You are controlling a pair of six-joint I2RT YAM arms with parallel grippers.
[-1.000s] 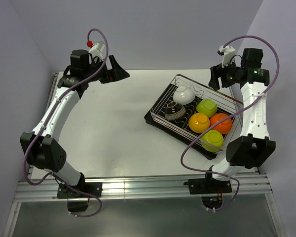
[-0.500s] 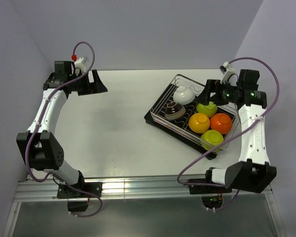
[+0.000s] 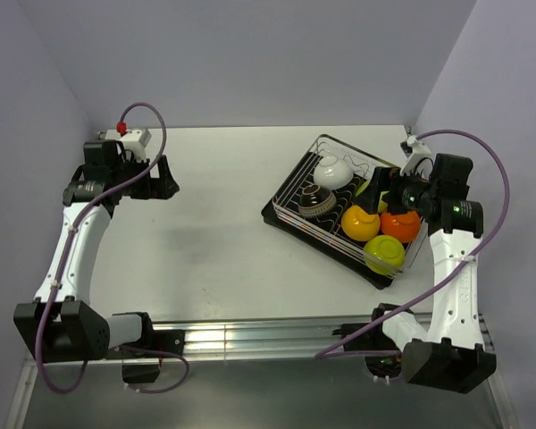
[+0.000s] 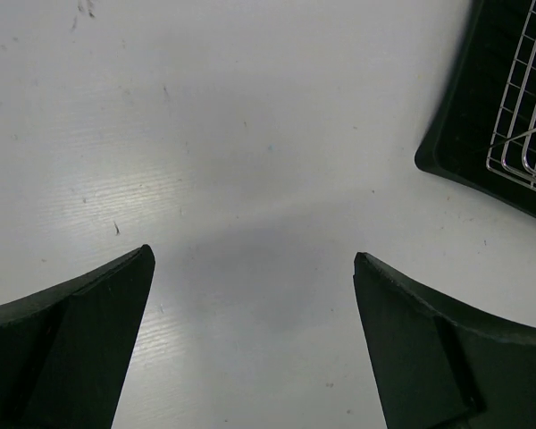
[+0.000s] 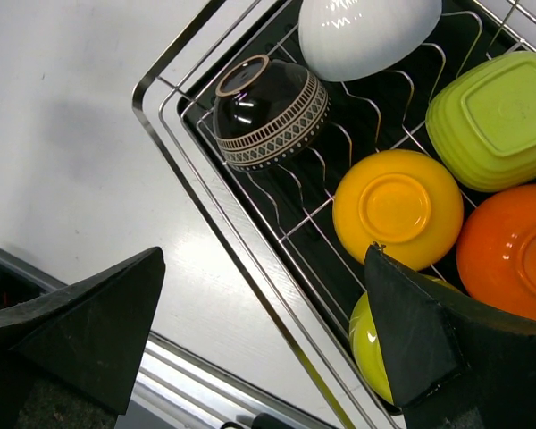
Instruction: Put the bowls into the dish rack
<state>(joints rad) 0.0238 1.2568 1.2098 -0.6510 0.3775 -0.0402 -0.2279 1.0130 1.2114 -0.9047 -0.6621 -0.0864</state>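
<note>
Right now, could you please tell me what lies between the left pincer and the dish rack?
Only bare white tabletop lies between the left pincer and the dish rack; the top view shows it.

Catalogue of robot hardware, two like-built units. In the overhead view, the left arm (image 3: 70,255), left side of the frame, has white tubular links, blocky black joint housings and a black base plate (image 3: 147,342) at lower left. The right arm (image 3: 457,281), right side, has the same white links and black joints. A purple cable (image 3: 147,105) loops at upper left beside a white connector block (image 3: 136,137) with a red cap (image 3: 121,124). A second purple cable (image 3: 464,133) arcs at upper right. The left gripper (image 4: 252,255) and right gripper (image 5: 263,250) have matte black, wedge-shaped fingers with flat inner faces.
</note>
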